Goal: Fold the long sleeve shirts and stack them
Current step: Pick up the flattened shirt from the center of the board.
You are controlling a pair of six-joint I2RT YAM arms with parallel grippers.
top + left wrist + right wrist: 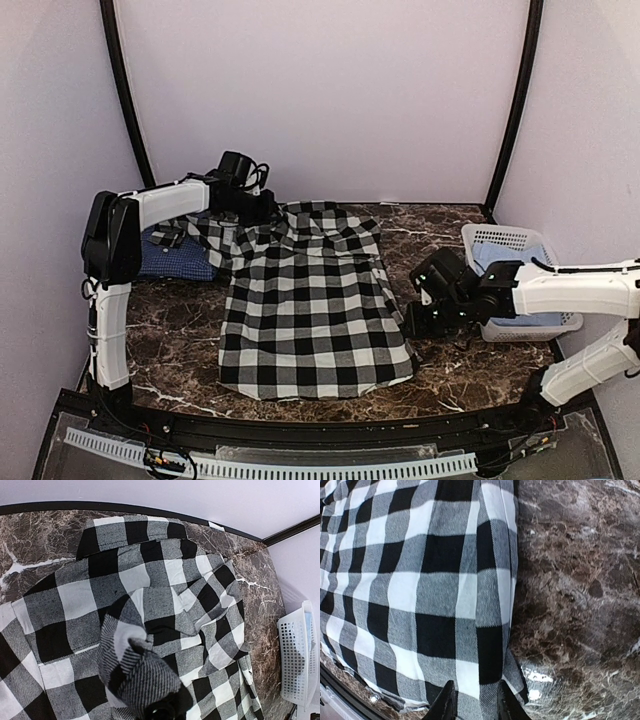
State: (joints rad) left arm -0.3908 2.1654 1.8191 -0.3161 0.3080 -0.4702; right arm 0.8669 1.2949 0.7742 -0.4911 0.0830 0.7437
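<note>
The black-and-white checked shirt [315, 305] lies spread flat in the middle of the marble table, collar toward the back. My left gripper [260, 207] is shut on a bunch of its cloth [142, 672] near the collar's left side, and that cloth hides the fingers in the left wrist view. My right gripper [417, 320] is low at the shirt's right hem edge [495, 645]. Its two fingertips [444, 704] stand apart with a flat strip of cloth between them. The dark blue shirt [175, 260] lies at the far left, partly under a checked sleeve.
A white slotted basket [515, 240] stands at the right, behind the right arm, and also shows as the basket [300, 660] at the edge of the left wrist view. Curved black frame posts and pale walls close off the back. Bare marble [575, 590] shows right of the hem.
</note>
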